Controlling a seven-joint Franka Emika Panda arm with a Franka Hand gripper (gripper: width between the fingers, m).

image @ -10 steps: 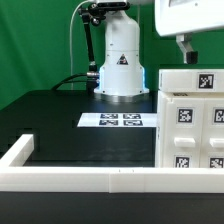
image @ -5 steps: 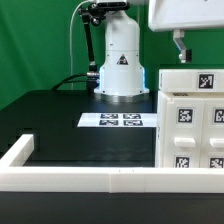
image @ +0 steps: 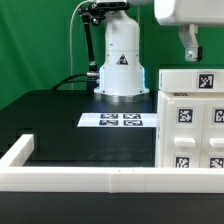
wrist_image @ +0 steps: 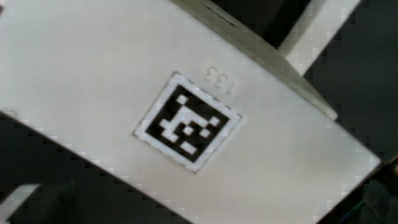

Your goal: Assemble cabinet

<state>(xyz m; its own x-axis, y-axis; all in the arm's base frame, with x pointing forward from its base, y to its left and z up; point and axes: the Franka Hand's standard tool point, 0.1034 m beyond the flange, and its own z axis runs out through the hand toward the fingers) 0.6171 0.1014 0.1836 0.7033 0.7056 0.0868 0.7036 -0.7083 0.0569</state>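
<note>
— Cabinet (image: 190, 120): where is it being seen?

— It is being shown standing on the black counter (image: 70, 125) at the exterior view's right, behind the white border rail (image: 90, 180), with tagged smaller blocks set into its face. The marker board (image: 111, 121) is lying flat near it, toward the arm's white base (image: 121, 60).

— And the gripper (image: 187, 40)?

— It is being held above the cabinet's top, clear of it in the exterior view. Only one of the fingers (image: 188, 43) is being made out there, hanging below the white hand body. The fingers are spread wide; nothing is being seen pinched between them.

— What is being shown by the wrist view?

— A white tagged face (wrist_image: 187, 115) is filling it at a tilt, close to the lens. It is probably the cabinet's top, though that is being judged, not read.

— Which step is being worked?

— A hover over the cabinet's top is being judged the likeliest, with no contact being made.

— What is being called for next?

— A part to grasp is needing to be picked, the fingers being lined up with its edges, and a slow straight descent being made so the cabinet is not being knocked sideways.
</note>
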